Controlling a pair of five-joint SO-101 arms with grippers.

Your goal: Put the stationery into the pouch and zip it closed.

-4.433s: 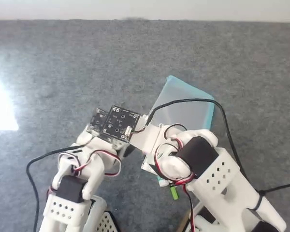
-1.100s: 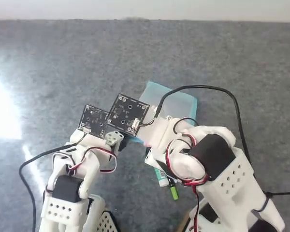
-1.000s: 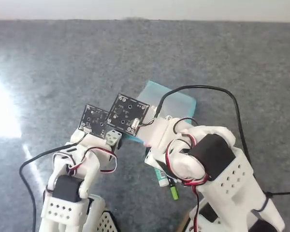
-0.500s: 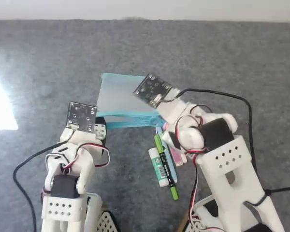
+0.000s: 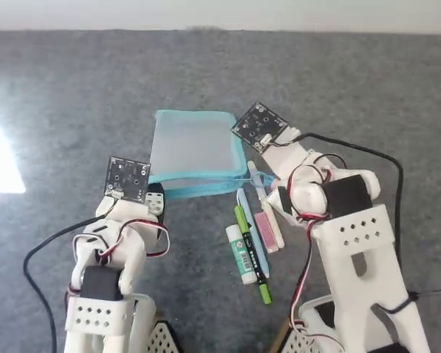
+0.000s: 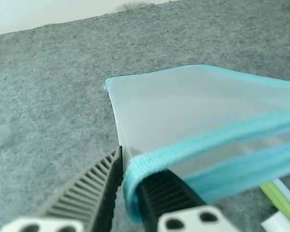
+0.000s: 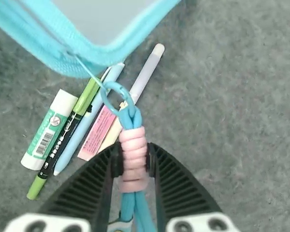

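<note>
My left pincer (image 6: 130, 169) was pressed shut on the near corner of the pouch (image 6: 198, 111). It held the thick blue zip edge between its two black jaws. That corner was lifted a little off the table (image 5: 73, 95).

My right pincer (image 7: 133, 154) was pressed shut on the zip cord (image 7: 130, 118). The pink bead (image 7: 133, 145) on the cord sat right between the jaws. The cord ran through a small blue ring to the other near corner of the pouch.

Just below that corner, next to my right pincer, the stationery lay on the grey table, outside the pouch. The pieces lay side by side and close together. There was a glue stick (image 7: 43, 133) with a green label. Beside it lay a green pen (image 7: 63, 145) and then a blue pen (image 7: 87, 121). Next came a pink flat piece (image 7: 97, 131). A white pen (image 7: 145, 72) lay on the far side of the pile.

Past my pincers, the rest of the pouch lay flat on the table. It was pale and see-through with a blue rim. Its zip side faced me, and I could not tell how far the zip was open.
</note>
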